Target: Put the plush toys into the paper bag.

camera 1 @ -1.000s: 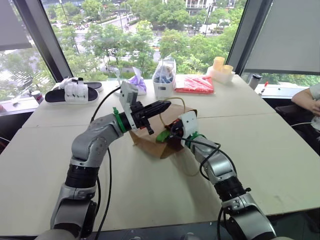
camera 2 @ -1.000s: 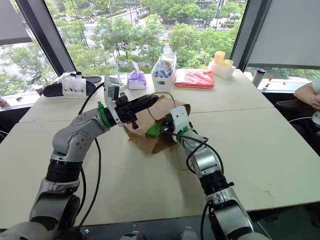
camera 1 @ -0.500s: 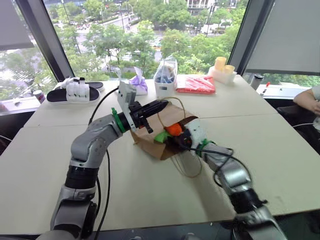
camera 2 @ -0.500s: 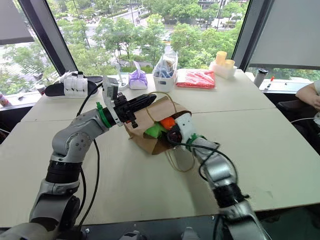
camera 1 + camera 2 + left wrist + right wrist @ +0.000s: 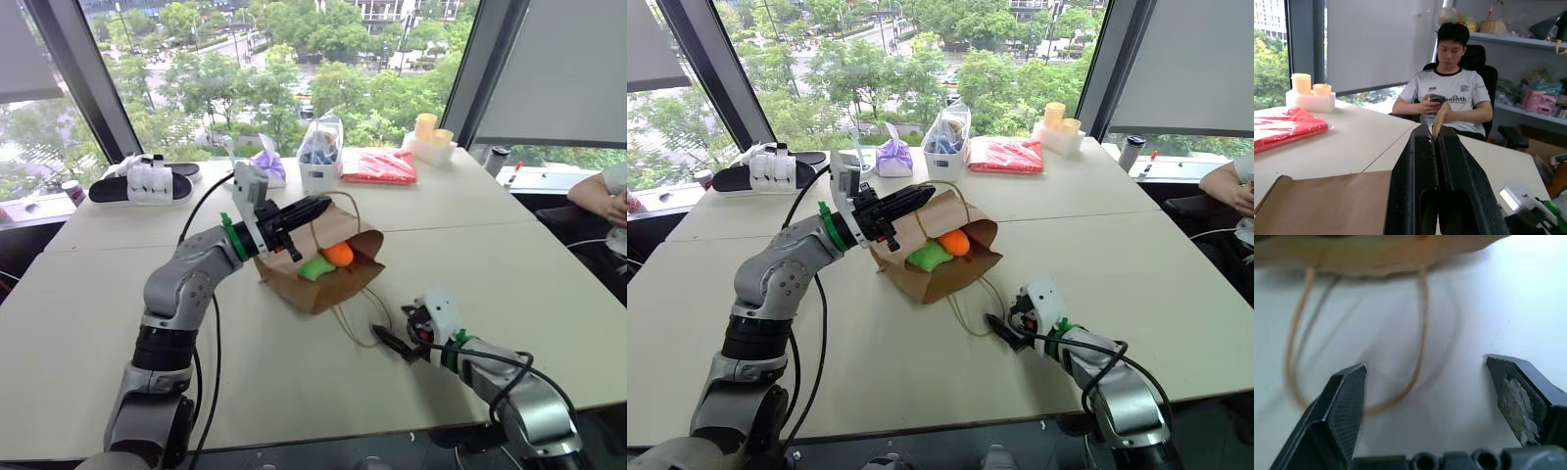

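Near the table's point(image 5: 872, 372) front edge, the right gripper point(image 5: 1004, 331) has pulled back empty, fingers spread wide, so both toys are delivered. The brown kraft paper bag point(image 5: 921, 279) mid-table holds the lime green plush point(image 5: 929, 256) and orange plush point(image 5: 954, 242). The left gripper point(image 5: 312, 208) pinches the bag's handle loop closed-tight.
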Controlling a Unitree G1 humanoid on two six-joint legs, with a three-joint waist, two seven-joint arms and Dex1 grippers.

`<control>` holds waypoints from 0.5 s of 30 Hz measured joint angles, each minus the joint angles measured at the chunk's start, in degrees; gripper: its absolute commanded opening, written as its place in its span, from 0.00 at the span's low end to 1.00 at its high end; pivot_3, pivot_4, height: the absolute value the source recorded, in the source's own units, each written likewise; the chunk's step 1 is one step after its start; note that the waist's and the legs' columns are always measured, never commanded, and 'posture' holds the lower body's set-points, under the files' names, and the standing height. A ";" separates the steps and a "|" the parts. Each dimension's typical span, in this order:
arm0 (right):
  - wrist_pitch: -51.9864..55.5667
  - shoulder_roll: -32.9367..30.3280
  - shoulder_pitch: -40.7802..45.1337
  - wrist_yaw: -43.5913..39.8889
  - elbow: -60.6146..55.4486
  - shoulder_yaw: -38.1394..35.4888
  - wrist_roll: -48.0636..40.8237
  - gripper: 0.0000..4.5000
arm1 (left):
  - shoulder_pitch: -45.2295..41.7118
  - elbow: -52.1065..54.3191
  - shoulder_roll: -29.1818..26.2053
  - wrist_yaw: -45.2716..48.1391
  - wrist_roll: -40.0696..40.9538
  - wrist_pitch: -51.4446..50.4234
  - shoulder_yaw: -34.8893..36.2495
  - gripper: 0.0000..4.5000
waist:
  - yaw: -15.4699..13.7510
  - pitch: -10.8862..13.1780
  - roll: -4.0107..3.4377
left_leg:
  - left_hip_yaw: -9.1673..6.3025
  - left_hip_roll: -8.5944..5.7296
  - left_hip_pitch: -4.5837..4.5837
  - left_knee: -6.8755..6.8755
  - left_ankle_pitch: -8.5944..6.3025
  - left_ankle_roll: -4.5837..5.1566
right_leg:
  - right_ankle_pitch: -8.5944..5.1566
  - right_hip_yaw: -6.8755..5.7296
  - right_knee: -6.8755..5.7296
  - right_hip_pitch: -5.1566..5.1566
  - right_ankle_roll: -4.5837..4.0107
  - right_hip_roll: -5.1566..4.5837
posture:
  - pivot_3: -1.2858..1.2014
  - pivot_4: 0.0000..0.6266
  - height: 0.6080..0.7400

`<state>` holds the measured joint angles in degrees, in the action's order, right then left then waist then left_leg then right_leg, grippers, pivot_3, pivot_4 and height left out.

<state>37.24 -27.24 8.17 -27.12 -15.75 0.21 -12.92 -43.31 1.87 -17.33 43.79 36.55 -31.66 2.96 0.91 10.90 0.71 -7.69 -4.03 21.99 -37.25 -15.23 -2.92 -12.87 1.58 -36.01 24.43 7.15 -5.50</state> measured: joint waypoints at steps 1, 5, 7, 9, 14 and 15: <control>-1.03 0.39 1.02 -0.02 1.71 0.00 0.26 0.93 | 0.00 -0.02 -0.04 -0.03 -0.10 0.01 0.03 0.00 | -0.03 0.00 0.00 | 0.00 0.00 0.00 0.00 0.00 0.00 | 0.00 0.00 0.00 -0.01 0.00 0.00 | 0.52 0.24 1.00; -3.11 1.22 4.17 -0.64 5.86 0.96 0.99 0.65 | 0.00 -0.01 0.03 -0.09 -0.34 0.06 0.01 0.00 | 0.05 0.00 0.00 | -0.01 0.00 -0.02 0.02 0.00 0.00 | 0.00 0.00 0.00 -0.01 0.00 0.00 | 0.52 0.24 1.00; -3.31 1.26 5.14 -1.22 6.46 1.94 1.38 0.43 | 0.00 0.00 0.05 -0.16 -0.43 0.06 0.01 0.00 | 0.08 0.00 0.00 | -0.02 0.00 -0.02 0.03 0.00 0.00 | 0.00 0.00 0.00 0.00 0.00 0.00 | 0.52 0.24 1.00; -3.24 1.33 6.01 -1.76 6.93 2.76 1.42 0.19 | 0.00 0.00 0.12 -0.23 -0.55 0.06 0.01 0.00 | 0.01 0.00 0.00 | -0.03 0.00 -0.02 0.03 0.00 0.00 | 0.00 0.00 0.00 -0.01 0.00 0.00 | 0.52 0.24 1.00; 0.60 -0.25 7.76 -3.88 6.25 3.23 0.75 0.01 | 0.00 0.02 0.33 -0.63 -0.63 0.06 0.03 0.00 | -0.12 0.00 0.00 | -0.04 -0.01 0.00 0.03 0.00 0.00 | 0.00 0.00 0.00 0.00 0.00 0.00 | 0.52 0.24 1.00; 2.34 -1.32 7.82 -4.56 5.22 3.12 0.24 0.01 | 0.01 0.04 0.50 -0.87 -0.63 0.06 0.05 0.00 | -0.14 0.00 0.00 | -0.06 -0.01 0.01 0.04 0.00 0.00 | 0.00 -0.01 0.01 0.00 0.00 0.00 | 0.52 0.24 1.00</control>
<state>39.58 -28.56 15.99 -31.68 -10.53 3.33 -12.68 -43.30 1.91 -16.83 42.92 35.92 -31.59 3.01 0.77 10.90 0.71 -7.75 -4.04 22.00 -37.21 -15.23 -2.93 -12.87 1.57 -36.01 24.42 7.15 -5.50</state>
